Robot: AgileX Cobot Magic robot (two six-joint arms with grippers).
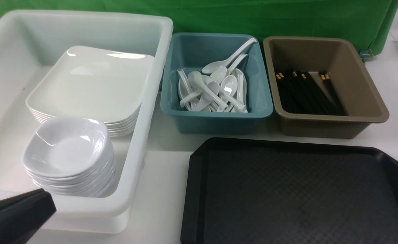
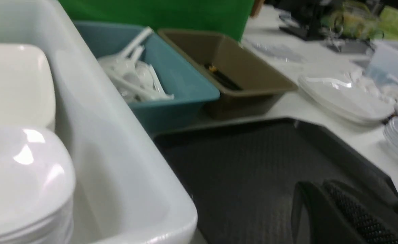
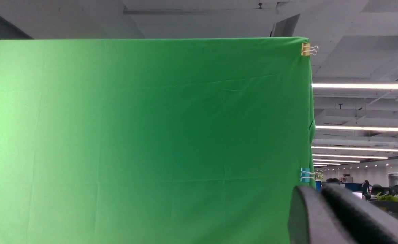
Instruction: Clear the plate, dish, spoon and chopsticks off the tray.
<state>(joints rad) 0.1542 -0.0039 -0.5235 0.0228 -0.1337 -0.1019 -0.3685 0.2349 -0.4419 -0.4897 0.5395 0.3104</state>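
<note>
Front view. Tray (image 1: 297,193) sits bare on the table; nothing on its textured base. Plates (image 1: 90,84) are stacked in the white bin (image 1: 151,84), with a dish stack (image 1: 68,152) nearer the robot in the same bin. Spoons (image 1: 212,88) lie in the teal bin (image 1: 215,117), chopsticks (image 1: 307,91) in the brown bin (image 1: 331,127). Judgement: the clearing looks done, so the step in hand is most likely withdrawal. Done well, that means lifting the arm clear of the white bin's near rim without knocking the dish stack. Left gripper (image 1: 33,203) shows only as a dark tip at the near corner of that bin, just beside the dish stack, apparently not touching it.

Left wrist view. Fingers (image 2: 348,213) appear pressed together, with nothing between them. They hang near the white bin's near corner, with the tray behind them in the picture. The dishes and plates lie off to one side inside the white bin. Picture is blurred.

Right wrist view. Right gripper (image 3: 334,217) points up at the green backdrop (image 3: 144,135); no task thing in sight. Only part of the fingers shows; they look nearly together and empty, but the gap cannot be judged for certain.
</note>
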